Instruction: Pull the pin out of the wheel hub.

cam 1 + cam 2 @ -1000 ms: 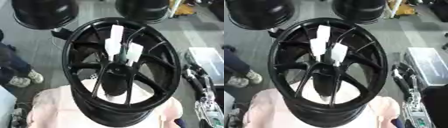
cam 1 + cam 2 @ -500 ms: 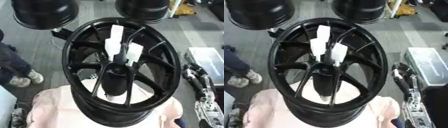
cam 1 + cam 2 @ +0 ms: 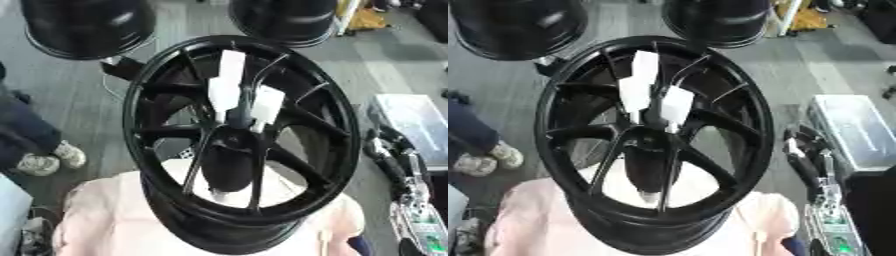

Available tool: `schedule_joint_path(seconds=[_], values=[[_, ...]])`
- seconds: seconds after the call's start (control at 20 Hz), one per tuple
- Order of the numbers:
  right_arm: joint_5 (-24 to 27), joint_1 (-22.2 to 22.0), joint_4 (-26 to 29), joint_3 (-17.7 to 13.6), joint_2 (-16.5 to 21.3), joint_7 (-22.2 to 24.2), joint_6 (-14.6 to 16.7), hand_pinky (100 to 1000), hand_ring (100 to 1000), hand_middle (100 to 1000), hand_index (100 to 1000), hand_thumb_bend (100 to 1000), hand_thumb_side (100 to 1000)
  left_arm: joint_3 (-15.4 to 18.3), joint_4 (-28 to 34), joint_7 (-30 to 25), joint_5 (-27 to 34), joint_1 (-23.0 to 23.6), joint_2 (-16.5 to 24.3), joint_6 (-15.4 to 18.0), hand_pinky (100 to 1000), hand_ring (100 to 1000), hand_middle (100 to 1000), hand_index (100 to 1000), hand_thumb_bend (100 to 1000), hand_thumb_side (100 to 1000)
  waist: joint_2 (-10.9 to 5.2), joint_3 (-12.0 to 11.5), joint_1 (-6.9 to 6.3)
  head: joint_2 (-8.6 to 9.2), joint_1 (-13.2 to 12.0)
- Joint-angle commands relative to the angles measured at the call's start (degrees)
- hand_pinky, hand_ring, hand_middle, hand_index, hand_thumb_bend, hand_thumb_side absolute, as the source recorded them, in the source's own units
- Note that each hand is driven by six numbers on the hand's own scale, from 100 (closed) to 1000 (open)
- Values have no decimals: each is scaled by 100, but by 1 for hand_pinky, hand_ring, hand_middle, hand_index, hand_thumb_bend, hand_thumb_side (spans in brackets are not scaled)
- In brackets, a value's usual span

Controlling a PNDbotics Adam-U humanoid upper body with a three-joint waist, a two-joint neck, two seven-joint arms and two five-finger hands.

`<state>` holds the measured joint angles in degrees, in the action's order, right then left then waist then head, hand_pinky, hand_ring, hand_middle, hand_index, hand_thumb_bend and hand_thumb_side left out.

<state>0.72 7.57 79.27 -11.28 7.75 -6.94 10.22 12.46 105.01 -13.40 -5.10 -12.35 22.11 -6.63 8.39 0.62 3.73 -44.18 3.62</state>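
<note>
A large black wheel rim [image 3: 157, 75] stands tilted on a pink cloth [image 3: 105, 210], its spokes meeting at the hub [image 3: 234, 137] in the middle of the view. Several white flat pieces [image 3: 229, 75] stick up out of the hub side by side, the shortest one [image 3: 267, 104] on the right. My right hand [image 3: 802, 157] rests low at the right edge, beside the rim and apart from it, fingers up and relaxed, holding nothing. The left hand shows in neither view.
Two more black rims [image 3: 87, 25] [image 3: 284, 17] stand on the grey floor behind. A silver case [image 3: 855, 130] lies at the right. A person's leg and light shoe [image 3: 48, 159] are at the left edge.
</note>
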Motion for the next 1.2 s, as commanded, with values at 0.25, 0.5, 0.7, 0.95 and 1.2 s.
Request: schedule_joint_path(seconds=[0.25,0.5,0.7,0.95,1.2], values=[[-77,19,30,-5,190,19,-11,661,579,718,830,250,430,-1193,-559,-537,42,-991,2393,1347,773,741,677,768,471,528,-140,83,-125,6,-32],[-117,0,20,55,246,79,-18,661,579,718,830,252,430,-2367,-914,-1056,-41,-1979,3303,2095,775,737,692,787,486,491,-200,217,-229,6,-132],[-137,-44,-2,74,310,100,-26,661,578,717,830,253,429,-3006,-1314,-1507,-247,-2780,3237,2483,775,731,691,789,482,449,-249,308,-306,6,-157],[-159,-85,-21,68,379,90,-32,661,578,717,830,255,428,-3438,-2145,-1990,-715,-3741,2642,2913,778,730,702,801,489,417,-291,336,-372,6,-129],[-141,-103,-35,81,384,103,-27,660,578,717,830,256,428,-3574,-3202,-2294,-1347,-4523,1707,3375,779,729,708,806,504,417,-301,380,-375,6,-132]])
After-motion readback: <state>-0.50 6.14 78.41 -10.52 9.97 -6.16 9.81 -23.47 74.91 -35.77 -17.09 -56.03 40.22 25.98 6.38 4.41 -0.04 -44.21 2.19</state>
